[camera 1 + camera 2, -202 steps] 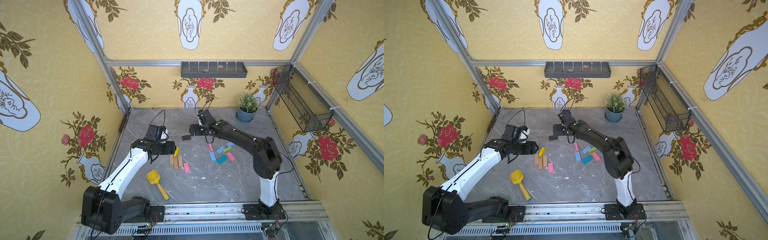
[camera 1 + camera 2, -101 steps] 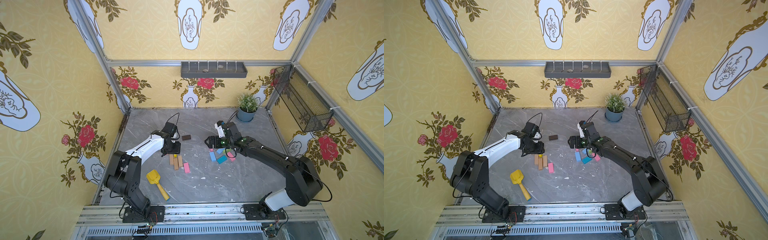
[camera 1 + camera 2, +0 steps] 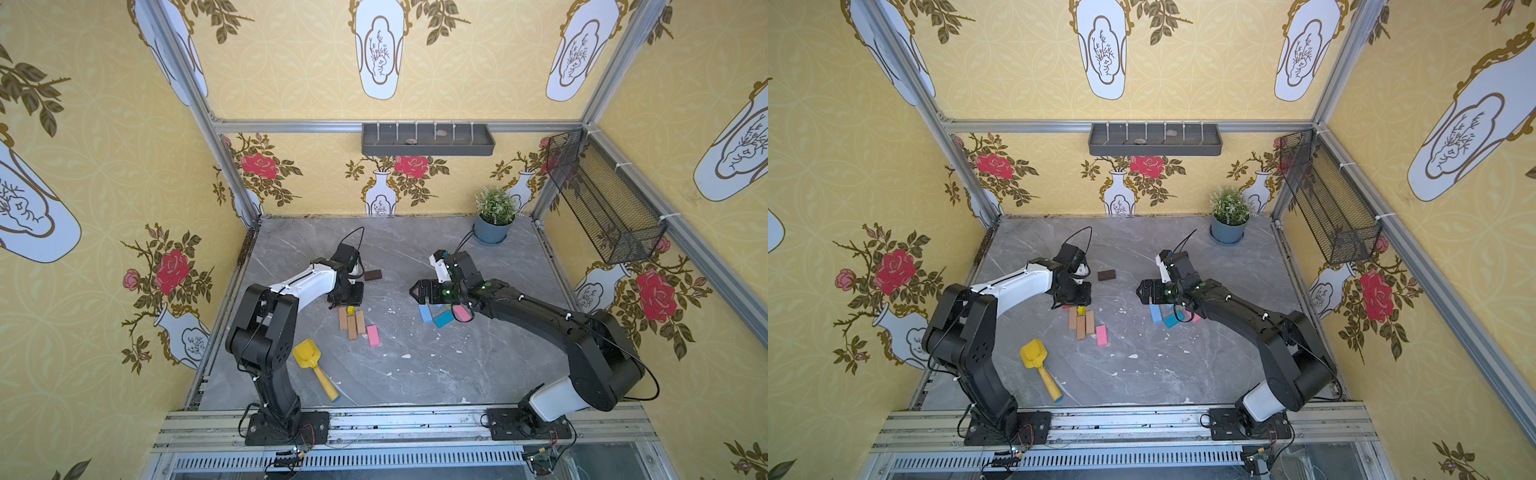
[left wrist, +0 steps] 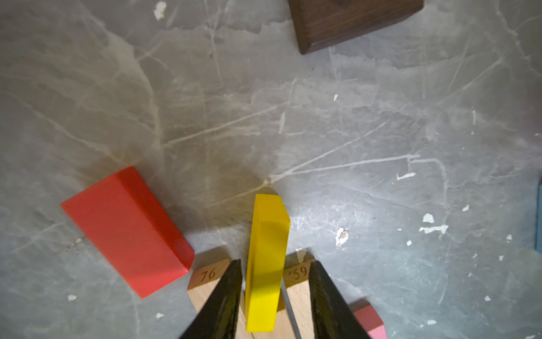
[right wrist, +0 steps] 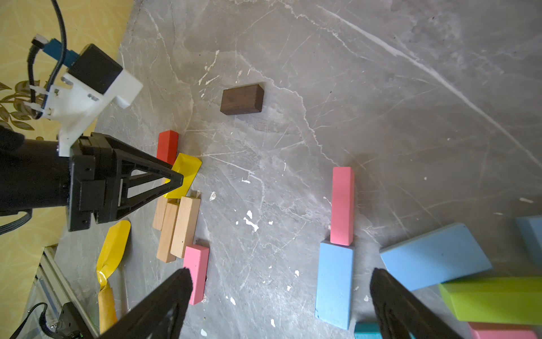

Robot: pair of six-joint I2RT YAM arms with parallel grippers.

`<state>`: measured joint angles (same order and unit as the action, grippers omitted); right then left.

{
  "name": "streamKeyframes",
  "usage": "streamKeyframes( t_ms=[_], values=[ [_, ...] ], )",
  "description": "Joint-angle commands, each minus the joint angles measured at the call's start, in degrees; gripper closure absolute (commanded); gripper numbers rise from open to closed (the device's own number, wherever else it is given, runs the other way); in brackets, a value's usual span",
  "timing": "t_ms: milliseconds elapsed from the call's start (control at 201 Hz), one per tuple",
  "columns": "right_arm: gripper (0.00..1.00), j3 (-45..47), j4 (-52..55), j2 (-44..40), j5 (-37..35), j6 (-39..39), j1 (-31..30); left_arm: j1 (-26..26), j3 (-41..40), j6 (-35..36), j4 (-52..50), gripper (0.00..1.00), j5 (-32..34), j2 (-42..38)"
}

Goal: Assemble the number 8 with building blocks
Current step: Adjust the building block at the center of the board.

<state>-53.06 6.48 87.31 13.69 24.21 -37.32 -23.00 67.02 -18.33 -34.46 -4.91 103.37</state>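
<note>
Pickup of one piece is my step, I judge, since the grey table point(image 3: 415, 374) shows no figure 8 yet and the building blocks lie in two loose groups; my left arm point(image 3: 299, 286) reaches low over the group on its own side, forearm stretched forward, wrist turned down; my right arm point(image 3: 540, 311) stretches toward the middle above the other group. The right gripper point(image 5: 281, 270) hovers over a light blue block point(image 5: 334, 281) and a green block point(image 5: 492, 299), jaws wide apart, holding nothing. In the left group three tan blocks point(image 3: 352, 322) lie side by side, with a pink block point(image 3: 373, 336) just beside them and a red block point(image 4: 126, 232) near; a dark brown block point(image 3: 373, 274) lies apart. The yellow block point(image 4: 268, 223) sits tilted on the tan ends; my left gripper point(image 4: 275, 262) straddles it, one jaw close against it, a gap showing at the other, so not yet clamped. Next I must pinch it squarely and lift straight up, lest the tan pieces drag; bare table between the groups looks the likely place to build.
</note>
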Motion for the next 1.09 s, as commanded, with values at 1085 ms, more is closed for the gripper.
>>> streamKeyframes(
  t_ms=[1085],
  values=[
    [0.03,2.59,-2.18,1.09,1.12,1.89,0.0,6.68,-10.42,-14.4,31.25,0.87,-21.76,3.44]
  ],
)
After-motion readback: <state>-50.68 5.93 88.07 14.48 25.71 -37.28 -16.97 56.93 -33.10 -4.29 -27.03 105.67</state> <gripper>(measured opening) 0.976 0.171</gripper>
